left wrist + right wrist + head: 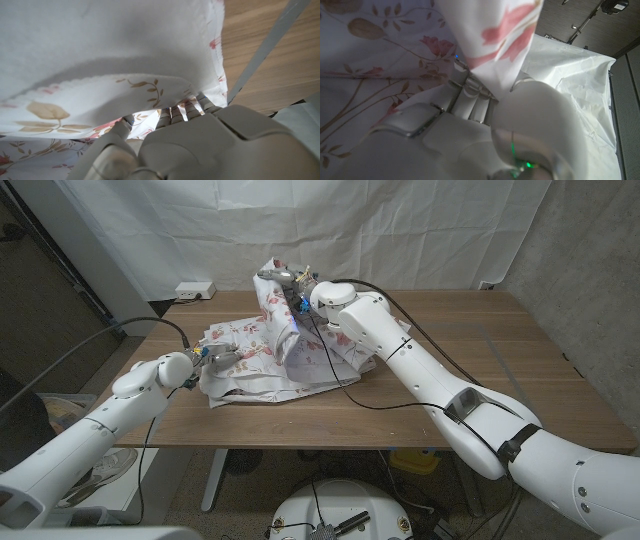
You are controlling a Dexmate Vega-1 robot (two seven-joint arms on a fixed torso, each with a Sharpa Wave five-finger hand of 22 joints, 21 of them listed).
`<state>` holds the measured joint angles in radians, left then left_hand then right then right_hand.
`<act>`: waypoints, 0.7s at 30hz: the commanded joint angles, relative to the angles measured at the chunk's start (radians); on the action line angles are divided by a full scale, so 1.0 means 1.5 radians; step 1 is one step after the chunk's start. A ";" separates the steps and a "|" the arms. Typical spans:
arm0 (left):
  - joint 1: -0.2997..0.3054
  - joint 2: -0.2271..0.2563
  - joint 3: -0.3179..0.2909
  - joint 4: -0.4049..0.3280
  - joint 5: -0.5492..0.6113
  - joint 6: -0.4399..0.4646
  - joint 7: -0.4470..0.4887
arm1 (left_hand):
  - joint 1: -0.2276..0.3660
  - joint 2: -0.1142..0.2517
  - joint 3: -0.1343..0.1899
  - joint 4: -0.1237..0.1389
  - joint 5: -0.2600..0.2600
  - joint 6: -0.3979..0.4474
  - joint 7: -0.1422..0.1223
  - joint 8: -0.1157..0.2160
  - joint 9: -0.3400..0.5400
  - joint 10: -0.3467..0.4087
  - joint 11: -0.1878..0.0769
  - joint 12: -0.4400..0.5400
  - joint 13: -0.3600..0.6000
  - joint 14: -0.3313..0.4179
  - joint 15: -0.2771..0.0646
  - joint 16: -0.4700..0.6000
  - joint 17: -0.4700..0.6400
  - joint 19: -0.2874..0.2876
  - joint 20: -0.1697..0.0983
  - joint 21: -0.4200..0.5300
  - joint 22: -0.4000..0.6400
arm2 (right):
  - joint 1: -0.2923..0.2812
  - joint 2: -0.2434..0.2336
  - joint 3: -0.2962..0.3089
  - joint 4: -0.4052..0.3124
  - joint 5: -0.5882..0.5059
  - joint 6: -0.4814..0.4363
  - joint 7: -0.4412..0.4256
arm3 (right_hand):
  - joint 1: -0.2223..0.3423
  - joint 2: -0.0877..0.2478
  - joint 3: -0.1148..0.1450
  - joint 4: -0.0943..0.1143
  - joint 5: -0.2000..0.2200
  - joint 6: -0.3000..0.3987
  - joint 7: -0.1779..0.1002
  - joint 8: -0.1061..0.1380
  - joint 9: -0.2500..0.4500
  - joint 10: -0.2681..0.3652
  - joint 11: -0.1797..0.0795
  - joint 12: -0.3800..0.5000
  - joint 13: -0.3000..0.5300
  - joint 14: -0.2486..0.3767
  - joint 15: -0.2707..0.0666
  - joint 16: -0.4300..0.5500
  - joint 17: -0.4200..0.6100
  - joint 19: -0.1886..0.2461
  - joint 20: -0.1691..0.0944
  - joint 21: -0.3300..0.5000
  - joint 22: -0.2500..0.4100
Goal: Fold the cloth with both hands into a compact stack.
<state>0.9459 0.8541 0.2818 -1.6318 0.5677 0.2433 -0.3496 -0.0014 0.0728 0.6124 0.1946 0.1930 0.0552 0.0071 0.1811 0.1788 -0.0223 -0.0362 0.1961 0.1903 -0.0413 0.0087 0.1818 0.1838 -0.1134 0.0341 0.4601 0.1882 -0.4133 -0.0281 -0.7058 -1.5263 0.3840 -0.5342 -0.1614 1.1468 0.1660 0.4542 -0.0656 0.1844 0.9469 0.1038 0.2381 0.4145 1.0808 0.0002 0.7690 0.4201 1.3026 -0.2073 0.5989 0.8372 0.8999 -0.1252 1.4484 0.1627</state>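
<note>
One hand holds the cloth [270,350]: your right hand [290,285] lifts its far edge, your left hand [212,360] rests open at the near side. Light, limp fabric; grip corners.

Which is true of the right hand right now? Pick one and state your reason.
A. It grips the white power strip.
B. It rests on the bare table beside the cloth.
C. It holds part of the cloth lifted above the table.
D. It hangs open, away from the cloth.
C: in the head view the right hand holds a bunched part of the floral cloth raised above the table.
</note>
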 commanded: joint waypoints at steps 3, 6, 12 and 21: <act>-0.023 -0.011 0.015 0.029 0.002 -0.013 0.001 | 0.001 0.070 -0.001 -0.001 0.004 0.003 -0.002 0.003 0.002 0.001 -0.001 0.004 0.000 0.000 -0.004 0.006 0.001 -0.001 -0.007 0.003 0.004 | -0.006 0.037 -0.025 0.046 0.008 0.014 0.014 | 0.000 0.006 0.010 0.001 0.003 0.019 0.019 -0.002 0.000 0.006 0.004 -0.001 -0.002 0.006 0.001 -0.003 -0.002 0.009 -0.047 -0.008 0.002; -0.025 -0.013 0.017 0.034 0.001 -0.014 0.002 | 0.001 0.070 -0.001 -0.001 0.005 0.003 -0.002 0.003 0.002 0.001 -0.001 0.004 0.000 0.000 -0.004 0.006 0.001 -0.001 -0.007 0.003 0.004 | -0.009 0.040 -0.035 0.047 0.009 0.012 0.025 | -0.001 0.005 0.011 0.002 0.003 0.020 0.018 -0.002 0.000 0.007 0.004 0.000 -0.003 0.007 0.001 -0.004 -0.003 0.010 -0.047 -0.010 0.002; -0.029 -0.016 0.020 0.041 -0.001 -0.020 0.002 | 0.001 0.070 -0.001 -0.001 0.005 0.003 -0.003 0.003 0.002 0.000 -0.001 0.004 0.000 0.000 -0.004 0.006 0.001 -0.001 -0.007 0.003 0.004 | -0.006 0.059 -0.050 0.070 0.005 0.031 0.037 | -0.002 0.004 0.013 0.004 0.003 0.020 0.019 -0.003 0.000 0.007 0.005 0.000 -0.004 0.004 0.002 -0.007 -0.005 0.012 -0.046 -0.014 0.002; -0.026 -0.017 0.019 0.045 -0.004 -0.017 0.003 | 0.001 0.070 -0.002 -0.001 0.005 0.003 -0.003 0.003 0.002 0.000 0.000 0.004 0.000 0.000 -0.004 0.006 0.001 -0.001 -0.007 0.003 0.004 | 0.011 0.093 -0.051 0.132 0.008 0.068 0.059 | -0.006 0.003 0.019 0.008 0.003 0.016 0.019 -0.004 0.002 -0.002 0.009 -0.011 -0.018 -0.006 0.002 -0.024 -0.019 0.006 -0.046 -0.027 0.002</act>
<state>0.9077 0.8330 0.3081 -1.5771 0.5674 0.2185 -0.3475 -0.0014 0.0728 0.6125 0.1946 0.1930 0.0552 0.0071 0.1810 0.1795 -0.0223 -0.0362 0.1960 0.1903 -0.0414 0.0087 0.1818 0.1842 -0.1090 0.0295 0.4590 0.1894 -0.4182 0.0617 -0.7697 -1.4147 0.3944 -0.4860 -0.1104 1.1439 0.1633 0.4724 -0.0536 0.1853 0.9470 0.1040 0.2302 0.4118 1.0825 0.0088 0.7614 0.3975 1.3057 -0.2033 0.5705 0.8139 0.9124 -0.1234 1.4126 0.1628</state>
